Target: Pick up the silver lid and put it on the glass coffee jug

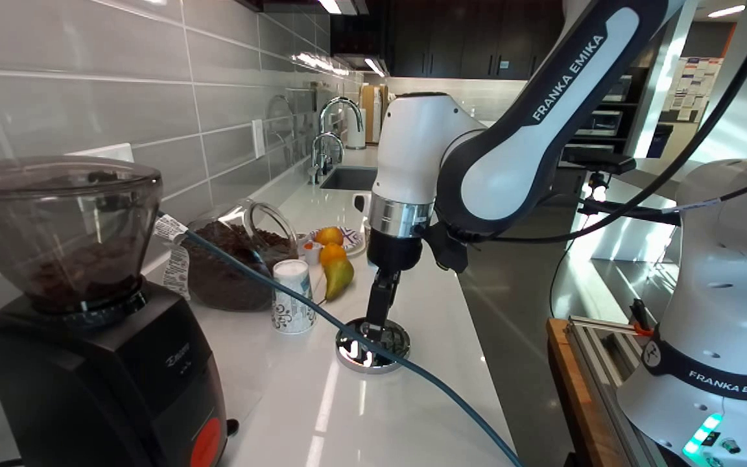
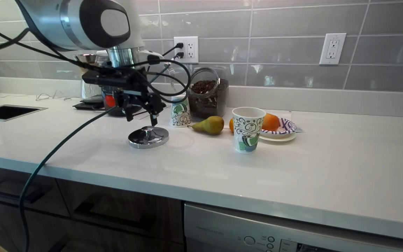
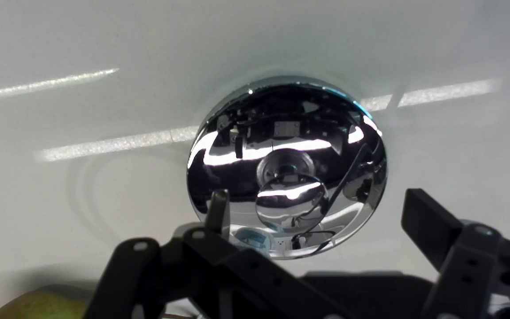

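The silver lid is mirror-bright, its face broken into black patches and white streaks. The glass coffee jug is clear, dark brown with what fills it. The tool is black, on an arm of white and black. A cup is white, scrolled in dark line and patched with green and blue; the pear is yellowish green, the round fruit orange, the plate white with purple figures. The grinder is black with an orange-red disc, the table white, the wall tiles grey between pale lines.
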`<state>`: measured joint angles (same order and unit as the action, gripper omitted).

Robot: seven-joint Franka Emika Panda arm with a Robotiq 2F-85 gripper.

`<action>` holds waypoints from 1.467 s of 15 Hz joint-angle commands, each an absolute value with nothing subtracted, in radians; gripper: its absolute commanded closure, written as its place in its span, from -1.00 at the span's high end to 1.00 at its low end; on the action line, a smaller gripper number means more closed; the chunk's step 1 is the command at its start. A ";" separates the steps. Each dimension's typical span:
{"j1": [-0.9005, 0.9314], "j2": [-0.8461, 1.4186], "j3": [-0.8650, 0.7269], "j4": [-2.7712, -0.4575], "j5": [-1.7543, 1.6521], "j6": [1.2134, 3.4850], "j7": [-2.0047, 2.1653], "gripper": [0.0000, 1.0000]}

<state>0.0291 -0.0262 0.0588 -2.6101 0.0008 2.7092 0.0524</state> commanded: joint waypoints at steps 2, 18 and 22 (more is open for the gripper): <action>0.035 0.043 0.052 -2.554 0.032 2.740 0.037 1.00; 0.044 0.122 0.032 -2.500 -0.032 2.691 0.117 0.14; 0.052 0.107 0.033 -2.497 -0.054 2.630 0.163 0.54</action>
<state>0.0322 0.1137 0.0475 -2.5101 -0.0113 2.6853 0.1057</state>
